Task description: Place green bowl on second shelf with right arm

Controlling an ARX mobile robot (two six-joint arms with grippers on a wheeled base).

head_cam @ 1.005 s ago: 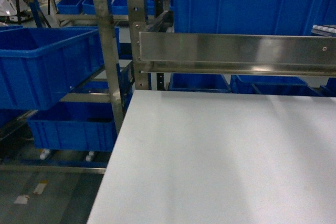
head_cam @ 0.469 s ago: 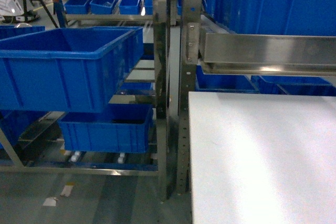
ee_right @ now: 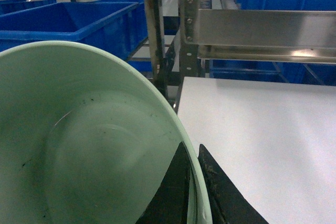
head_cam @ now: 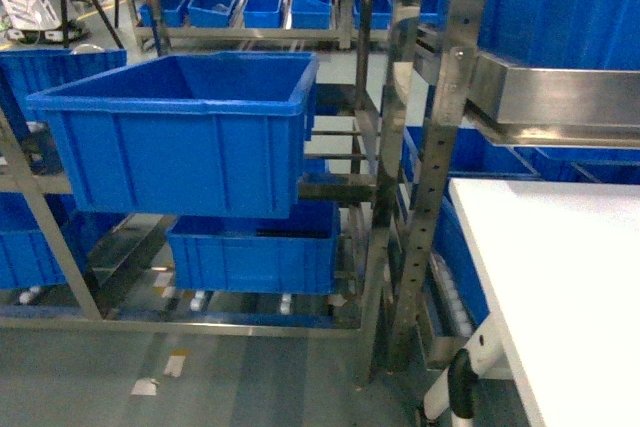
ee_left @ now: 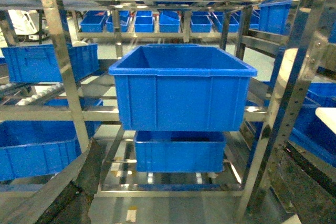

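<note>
The pale green bowl [ee_right: 79, 145] fills the left half of the right wrist view, its glossy inside facing the camera. My right gripper [ee_right: 191, 146] is shut on the bowl's rim, one black finger inside and one outside. Past the bowl lies a white shelf board [ee_right: 262, 129] under a steel rail [ee_right: 262, 30]. In the left wrist view my left gripper [ee_left: 191, 150] is open, its dark fingers [ee_left: 73, 192] at the lower corners holding nothing. The head view shows part of one gripper but not the bowl.
A steel rack post [head_cam: 435, 147] stands at the white board's [head_cam: 560, 277] left edge. Left of it, a large blue bin [head_cam: 180, 127] sits over a lower blue bin [head_cam: 250, 257]. Several more bins [head_cam: 240, 7] line the far racks. Grey floor [head_cam: 200, 367] lies below.
The head view has swung to the left: the white board slid to the right edge of the frame and the rack of blue bins came into the middle.
</note>
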